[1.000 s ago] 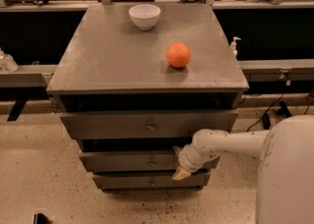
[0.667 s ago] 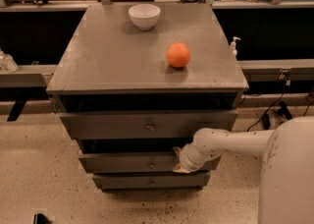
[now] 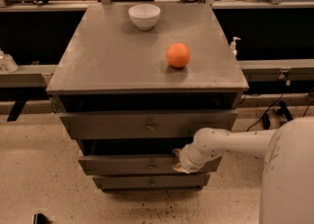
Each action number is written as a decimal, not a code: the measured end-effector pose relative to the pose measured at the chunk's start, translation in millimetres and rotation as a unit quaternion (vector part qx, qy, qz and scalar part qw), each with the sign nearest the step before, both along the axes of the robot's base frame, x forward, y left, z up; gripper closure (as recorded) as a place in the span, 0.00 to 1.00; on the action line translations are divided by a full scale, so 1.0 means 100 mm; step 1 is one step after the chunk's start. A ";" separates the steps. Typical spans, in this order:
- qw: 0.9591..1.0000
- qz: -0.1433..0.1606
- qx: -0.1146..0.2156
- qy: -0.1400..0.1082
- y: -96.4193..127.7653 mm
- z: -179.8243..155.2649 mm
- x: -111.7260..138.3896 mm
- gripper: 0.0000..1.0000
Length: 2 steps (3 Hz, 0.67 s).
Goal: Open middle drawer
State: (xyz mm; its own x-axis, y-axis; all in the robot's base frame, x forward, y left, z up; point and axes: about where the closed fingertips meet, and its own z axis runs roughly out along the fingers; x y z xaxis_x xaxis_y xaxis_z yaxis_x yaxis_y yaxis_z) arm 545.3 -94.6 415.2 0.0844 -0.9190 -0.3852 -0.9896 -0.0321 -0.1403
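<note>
Sitting second of 3 in the grey cabinet, as the camera view looks down on it, the middle drawer shows a long, low, flat grey front with a small round knob at its centre. It lies at 6 o'clock from the taller top drawer and at 12 o'clock from the similar lowest drawer. Its front juts a little further forward than the lowest one, and a dark gap shows between it and the top drawer. The gripper, on a white arm reaching in from 3 o'clock, is against the drawer front just at 3 o'clock of the knob. It is nearly closed; whether it has hold of anything, I cannot tell. On the cabinet top a white bowl stands at 11 o'clock from an orange, well apart.
</note>
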 end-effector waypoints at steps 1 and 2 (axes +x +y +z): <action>1.000 0.000 0.000 0.000 0.00 0.02 0.00 0.61; 1.000 0.000 0.000 0.000 0.00 0.06 0.00 0.39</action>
State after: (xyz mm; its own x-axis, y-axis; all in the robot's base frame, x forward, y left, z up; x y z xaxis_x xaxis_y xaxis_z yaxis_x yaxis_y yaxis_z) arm 545.3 -94.6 421.1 0.0844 -0.9190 -0.3852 -0.9896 -0.0321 -0.1403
